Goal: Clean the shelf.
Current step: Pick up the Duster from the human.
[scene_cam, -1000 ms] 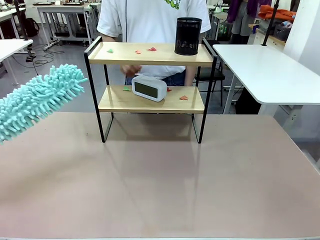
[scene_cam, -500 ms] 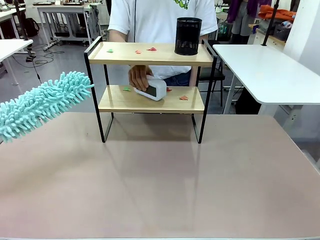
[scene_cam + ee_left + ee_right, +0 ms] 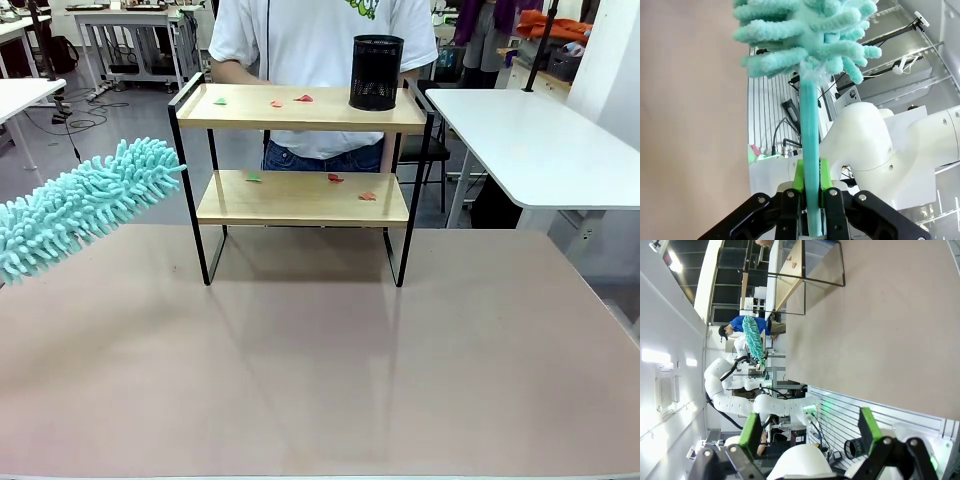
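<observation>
The brown bench (image 3: 320, 380) spans the lower frame in the front view. The shelf (image 3: 300, 200) stands on its far part, upper centre. A teal duster (image 3: 85, 205) slants in from mid-left, its tip near the shelf's frame. The left tool (image 3: 810, 181) is clamped on the duster's handle. The right tool (image 3: 809, 429) gapes apart, empty. A black mesh cup (image 3: 376, 72) sits at the top board's right end. Small coloured scraps (image 3: 368, 196) dot both boards.
</observation>
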Available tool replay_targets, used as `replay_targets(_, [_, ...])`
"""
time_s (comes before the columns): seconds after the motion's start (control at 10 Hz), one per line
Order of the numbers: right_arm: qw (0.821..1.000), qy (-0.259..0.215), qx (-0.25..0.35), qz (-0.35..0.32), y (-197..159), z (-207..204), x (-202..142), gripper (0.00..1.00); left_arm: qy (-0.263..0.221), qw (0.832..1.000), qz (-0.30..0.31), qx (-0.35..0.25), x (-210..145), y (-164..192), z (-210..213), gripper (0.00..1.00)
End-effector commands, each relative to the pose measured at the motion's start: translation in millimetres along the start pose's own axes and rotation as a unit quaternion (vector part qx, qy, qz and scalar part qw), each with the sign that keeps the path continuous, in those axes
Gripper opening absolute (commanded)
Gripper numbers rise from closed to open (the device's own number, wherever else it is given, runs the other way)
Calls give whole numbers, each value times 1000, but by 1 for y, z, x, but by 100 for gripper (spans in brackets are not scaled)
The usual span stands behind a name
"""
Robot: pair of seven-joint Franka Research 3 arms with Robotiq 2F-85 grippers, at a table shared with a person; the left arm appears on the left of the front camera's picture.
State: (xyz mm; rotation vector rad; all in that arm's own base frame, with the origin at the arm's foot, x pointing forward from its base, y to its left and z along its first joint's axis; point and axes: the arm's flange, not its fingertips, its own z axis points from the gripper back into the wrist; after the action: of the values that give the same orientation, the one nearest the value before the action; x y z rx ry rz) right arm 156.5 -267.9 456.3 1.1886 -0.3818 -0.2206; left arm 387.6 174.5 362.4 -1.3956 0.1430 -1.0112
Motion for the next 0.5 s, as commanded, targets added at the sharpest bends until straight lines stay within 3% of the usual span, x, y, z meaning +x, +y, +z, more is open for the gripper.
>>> replay_targets(0.0, [1000, -4, 8, 14, 2, 1, 1, 100, 8, 1000, -11, 1, -2, -7, 1, 0])
replay_targets(0.3, [1000, -4, 8, 14, 2, 1, 1, 100, 8, 1000, -11, 1, -2, -7, 1, 0])
replay_targets(0.4, [1000, -4, 8, 14, 2, 1, 1, 100, 0, 1000, 0, 1, 0, 0, 0, 13])
